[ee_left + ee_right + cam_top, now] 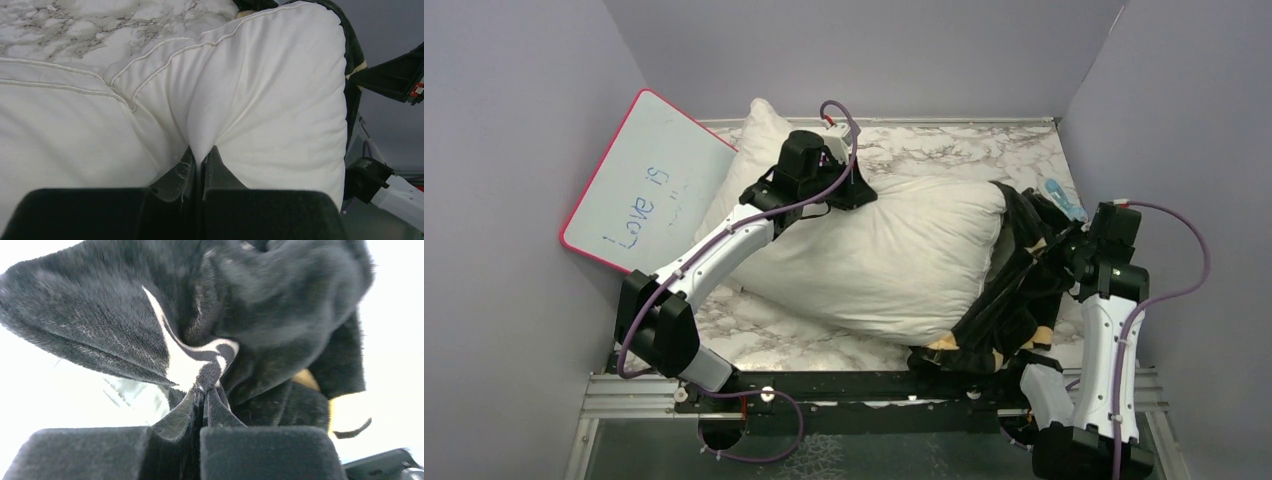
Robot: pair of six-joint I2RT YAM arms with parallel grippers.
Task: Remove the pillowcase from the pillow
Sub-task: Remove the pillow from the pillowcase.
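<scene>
Black pillowcase [1009,290] sat bunched over the right end of the pillow [894,250] on the bench [924,150]; your right pincer [204,392] pinched its velvet, left pincer [201,152] pinched pillow fabric; thin folds could slip if pulled apart
</scene>
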